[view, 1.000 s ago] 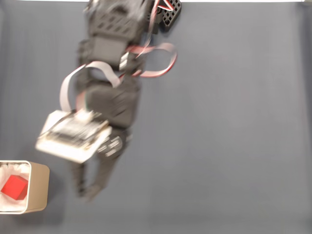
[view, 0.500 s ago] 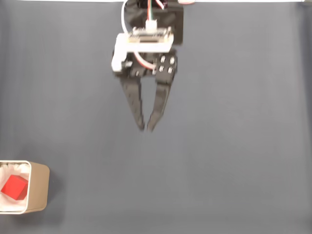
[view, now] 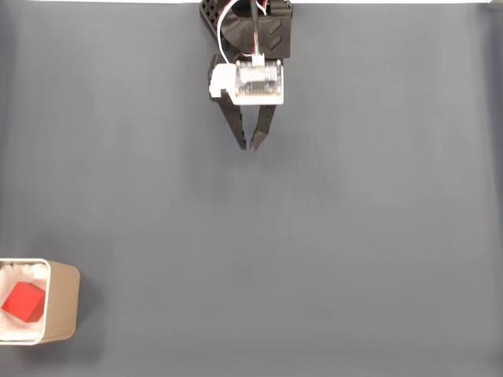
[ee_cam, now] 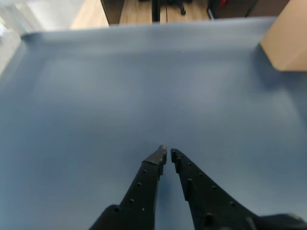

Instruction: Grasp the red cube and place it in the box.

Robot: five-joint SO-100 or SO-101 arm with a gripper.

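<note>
We are seeing red cube (view: 23, 302) sitting inside box (view: 64, 303) at 8 o'clock on desk (view: 330, 251); gripper (view: 249, 146) hanging at 12 o'clock, well apart, fingertips nearly touching, gripping nothing.

Even soft light, wrist view blurred

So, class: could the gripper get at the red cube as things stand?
Probably yes: the red cube lies in the open-topped box, and bare mat separates it from the empty gripper; the box walls might crowd the fingers.
</note>
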